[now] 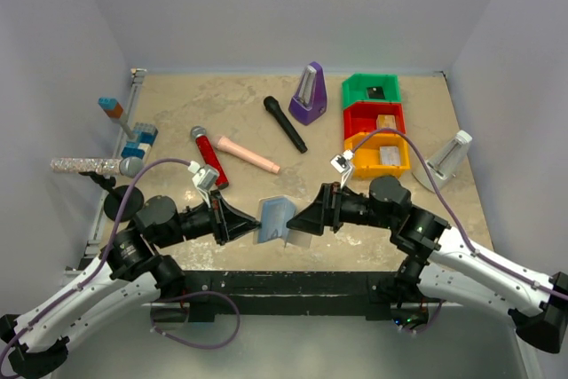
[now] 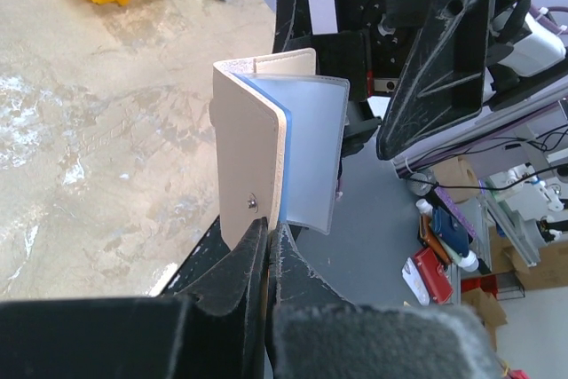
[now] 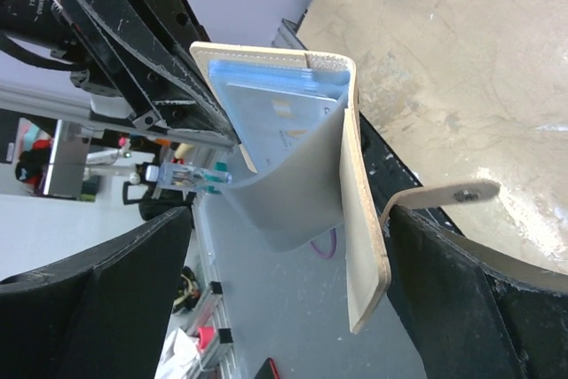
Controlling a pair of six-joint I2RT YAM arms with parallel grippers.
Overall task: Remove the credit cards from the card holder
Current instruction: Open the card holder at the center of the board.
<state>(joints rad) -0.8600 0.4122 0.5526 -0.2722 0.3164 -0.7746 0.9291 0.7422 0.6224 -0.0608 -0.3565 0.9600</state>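
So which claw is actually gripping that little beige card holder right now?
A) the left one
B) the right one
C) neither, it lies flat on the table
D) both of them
A: the left claw is pinched shut on the edge of the card holder, while the right claw stands wide open around it.

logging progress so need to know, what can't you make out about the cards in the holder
Right wrist: one printed credit card shows in the card holder; the blue pocket hides any behind it, so no count.
Left wrist: the holder's tan outside faces the camera and hides the cards.
Top: holder too small to show cards.
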